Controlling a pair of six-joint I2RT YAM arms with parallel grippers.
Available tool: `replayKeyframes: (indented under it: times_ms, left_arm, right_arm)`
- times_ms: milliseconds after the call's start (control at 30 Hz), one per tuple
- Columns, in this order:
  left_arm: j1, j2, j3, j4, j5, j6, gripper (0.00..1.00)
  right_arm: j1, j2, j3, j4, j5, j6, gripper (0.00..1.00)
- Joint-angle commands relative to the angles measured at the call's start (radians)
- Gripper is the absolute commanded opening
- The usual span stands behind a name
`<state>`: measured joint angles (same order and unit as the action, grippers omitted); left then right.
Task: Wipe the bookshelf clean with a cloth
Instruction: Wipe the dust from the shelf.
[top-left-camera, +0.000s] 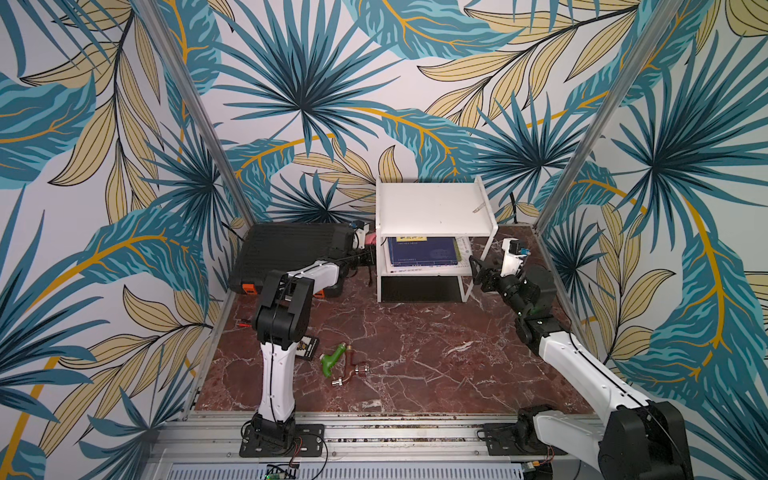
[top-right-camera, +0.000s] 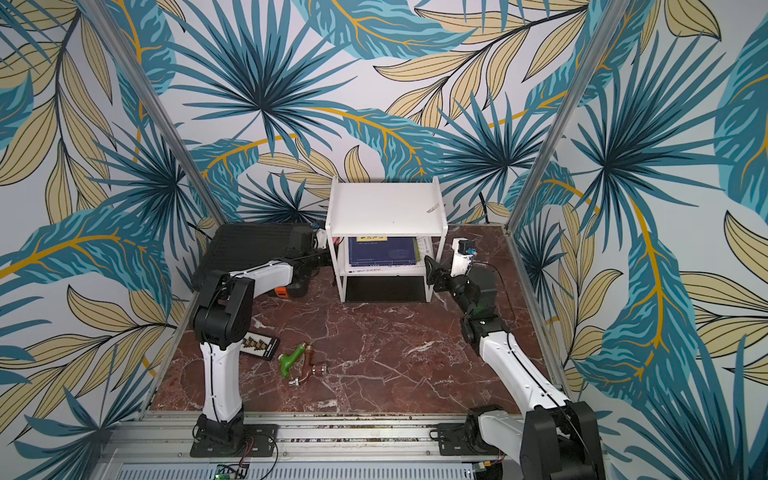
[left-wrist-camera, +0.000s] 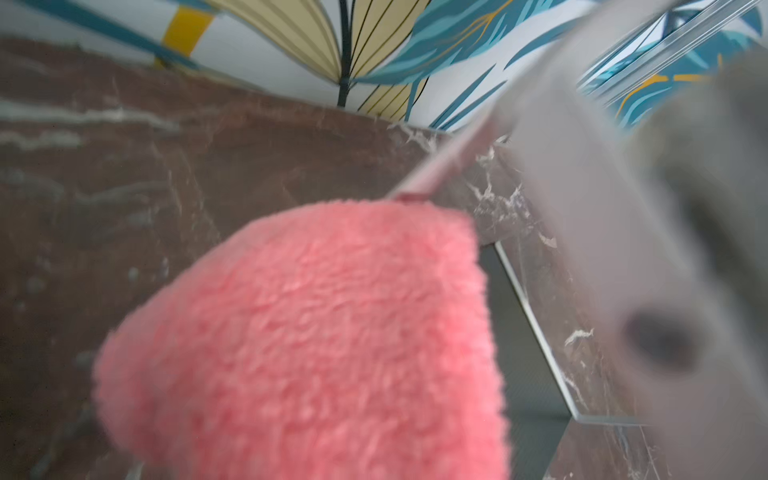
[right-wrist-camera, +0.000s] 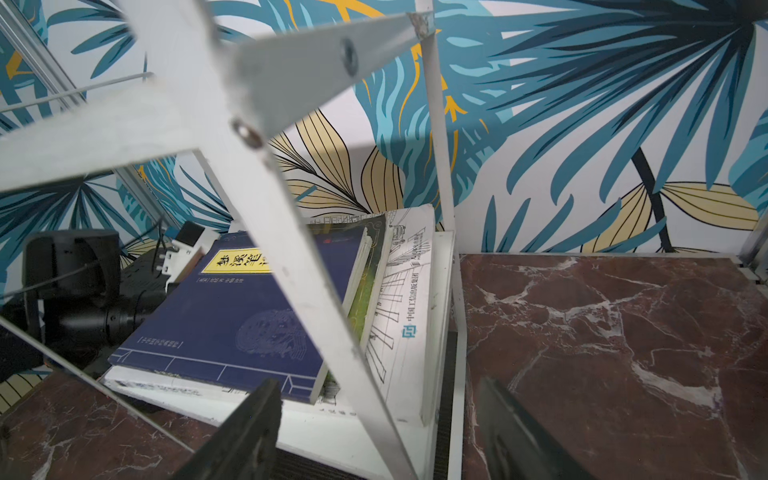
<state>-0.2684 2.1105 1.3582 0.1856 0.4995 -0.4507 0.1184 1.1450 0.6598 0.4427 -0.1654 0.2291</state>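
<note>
Pink fluff fills the left wrist view: the cloth (left-wrist-camera: 316, 345), bunched right at the lens and clamped in the left jaws, which it hides. Beside it, a white upright of the bookshelf (left-wrist-camera: 582, 216) shows as a blur. In a top view only a pink sliver of cloth (top-left-camera: 371, 239) shows. It sits at the bookshelf's left side, between it and the black toolcase (top-left-camera: 291, 249). The right jaws stand wide and empty. Only the right wrist view shows the bookshelf's front right leg (right-wrist-camera: 316, 291) running between them, with a gap on each side. That view also shows a blue book (right-wrist-camera: 232, 316) stacked on white ones on the lower board. Both top views show a small pale scrap (top-left-camera: 478, 207) on the top board, and the bookshelf standing at the back of the marble counter (top-left-camera: 415, 353).
</note>
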Motion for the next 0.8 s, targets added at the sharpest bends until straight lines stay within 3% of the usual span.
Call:
replayKeyframes:
  times_ms: [0,100,200,367,467,767]
  left_arm:
    - [0.011,-0.117,-0.143,0.003,0.076,0.023,0.0]
    - [0.012,-0.213,-0.234,-0.05,0.147,0.072,0.0]
    - [0.012,-0.19,-0.21,-0.129,0.19,0.111,0.0]
    - [0.04,0.006,0.051,-0.261,0.075,0.155,0.0]
    - [0.067,0.015,0.156,-0.269,0.084,0.105,0.0]
    - [0.057,-0.361,-0.231,-0.028,0.274,-0.122,0.0]
  right_arm:
    - [0.0,0.012,0.018,0.001,0.001,0.058,0.77]
    - [0.0,0.009,0.022,-0.007,0.006,0.069,0.77]
    - [0.0,0.01,0.018,-0.009,0.019,0.082,0.77]
    - [0.0,0.021,0.025,-0.012,0.003,0.104,0.78]
    - [0.0,0.016,0.032,-0.018,-0.005,0.119,0.78]
    - [0.0,-0.009,0.039,-0.042,0.006,0.168,0.78]
